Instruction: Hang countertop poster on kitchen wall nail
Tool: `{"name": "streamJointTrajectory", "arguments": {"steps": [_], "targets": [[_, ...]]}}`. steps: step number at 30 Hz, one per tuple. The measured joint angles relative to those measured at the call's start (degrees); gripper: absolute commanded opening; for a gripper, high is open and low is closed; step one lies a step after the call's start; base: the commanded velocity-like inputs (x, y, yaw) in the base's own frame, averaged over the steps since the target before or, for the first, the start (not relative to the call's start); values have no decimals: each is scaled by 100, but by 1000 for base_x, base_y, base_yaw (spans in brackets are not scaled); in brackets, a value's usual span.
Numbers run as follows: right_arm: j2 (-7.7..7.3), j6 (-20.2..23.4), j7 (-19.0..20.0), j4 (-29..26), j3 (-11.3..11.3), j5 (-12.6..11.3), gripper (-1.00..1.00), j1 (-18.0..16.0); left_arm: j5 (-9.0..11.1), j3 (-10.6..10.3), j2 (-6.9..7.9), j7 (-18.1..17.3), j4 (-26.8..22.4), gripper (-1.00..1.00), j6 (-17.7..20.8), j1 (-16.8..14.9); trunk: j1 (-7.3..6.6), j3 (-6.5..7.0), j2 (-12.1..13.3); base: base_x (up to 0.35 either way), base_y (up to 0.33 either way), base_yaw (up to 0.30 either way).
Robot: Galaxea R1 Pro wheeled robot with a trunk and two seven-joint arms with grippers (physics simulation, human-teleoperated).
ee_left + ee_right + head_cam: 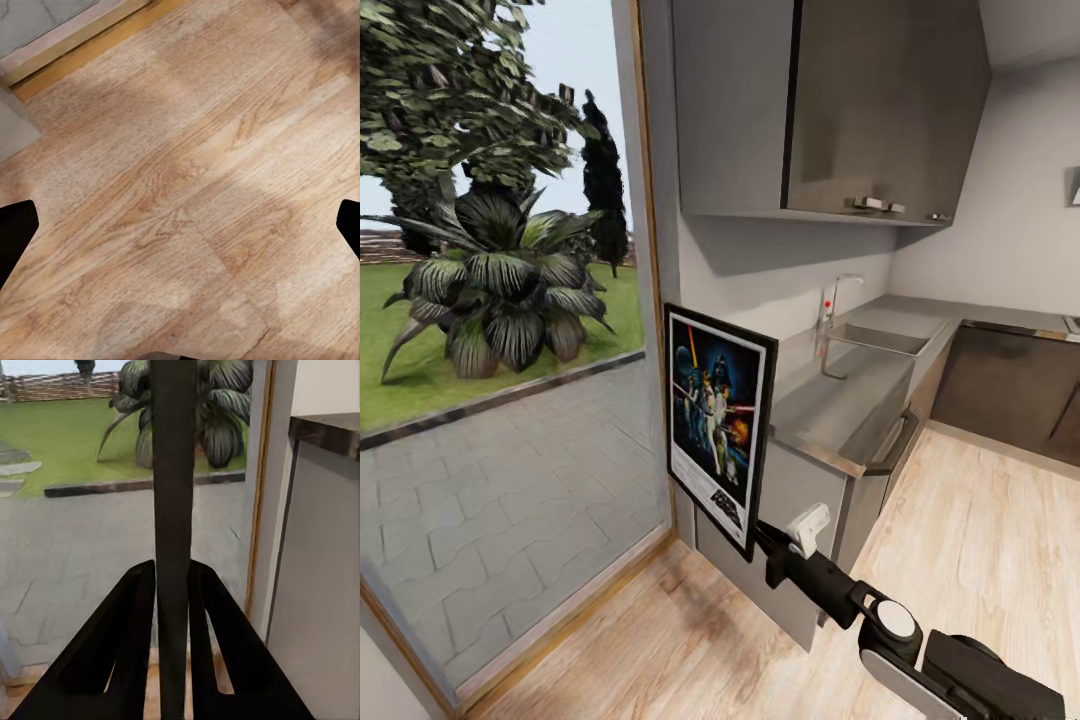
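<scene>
While my right hand (758,535) pinches the lower edge of the poster (718,422), the frame stands upright in the air off the near end of the counter (840,405), clear of the grey top and in front of the cabinet side below it. Its printed face, dark blue artwork inside a white border and thin black frame, is turned toward my head camera, and it stands between the tall glass door (510,400) and the counter's near corner. In my right wrist view the poster (173,510) is edge-on, a dark vertical strip, and my two black fingers (124,637) are closed flat against either side of it, with the garden plant (202,412) beyond the glass and the counter's end panel (319,577) just beside.

Farther along the counter the sunken sink (880,338) sits near the back edge, with the chrome tap (838,295) behind it against the wall. Grey wall cabinets (840,105) hang above.

My left hand (180,225) looks straight down on the wood-plank floor (187,187); its dark fingertips (15,232) sit at opposite borders of that picture, spread wide, with nothing between them.
</scene>
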Motion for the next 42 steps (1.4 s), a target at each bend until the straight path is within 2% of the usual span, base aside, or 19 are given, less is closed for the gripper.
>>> {"name": "streamJointTrajectory", "arguments": {"steps": [2,6,7,15,28,42], "targets": [[-22,2,299,39,-54,-18,-100,0,-2,-12,0,-14,0,100,-3,0,0,0,0,0,0,0],[-31,3,390,50,-69,-21,-100,-2,-7,-19,1,-139,2,100,-3,0,0,0,0,-33,-32,3],[-37,9,440,55,-76,-25,-100,-2,-12,-18,1,-307,6,100,-5,0,1,0,0,-152,-145,40],[-36,28,451,57,-86,-27,-100,-3,-11,-17,1,-346,6,100,-4,0,0,10,0,-92,-88,142],[-40,82,452,56,-95,-27,-100,-2,-12,-17,1,-348,9,100,3,0,2,13,0,-31,-30,26],[-40,161,451,55,-95,-26,-100,-4,-18,-18,1,-348,10,100,4,0,2,34,0,-100,-92,185]]}}
